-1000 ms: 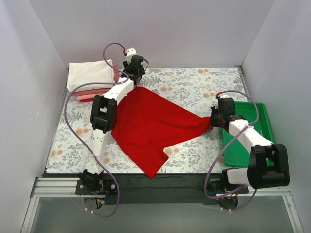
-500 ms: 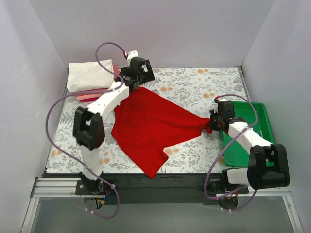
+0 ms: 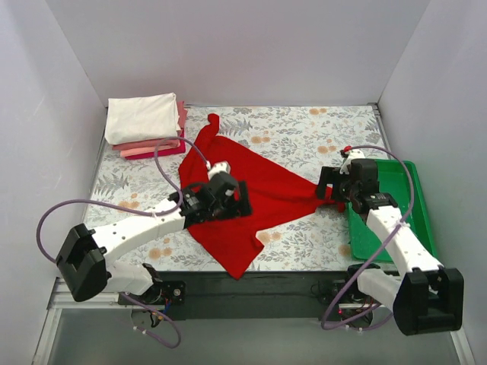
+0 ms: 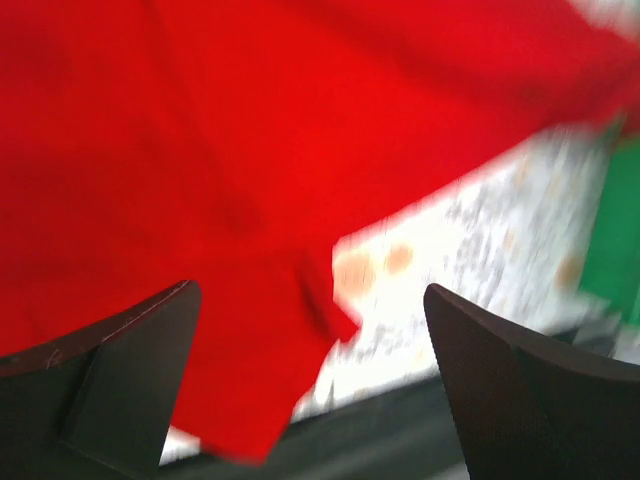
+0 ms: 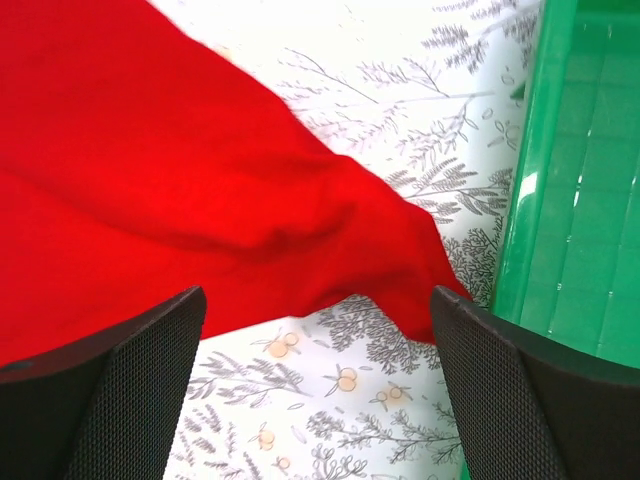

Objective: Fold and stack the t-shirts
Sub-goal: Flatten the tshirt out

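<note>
Red t-shirt [image 3: 266,184] lying loose, beneath left gripper [image 4: 310,385] and right gripper [image 5: 318,385], both spread wide, grasping nothing.

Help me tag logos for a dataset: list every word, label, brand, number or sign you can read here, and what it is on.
None readable. The bright red cloth t-shirt, the folded stack of white, pink and crimson shirts, the green plastic tray and the flower-patterned table cover show no lettering. The left wrist view is too blurred to tell.
</note>
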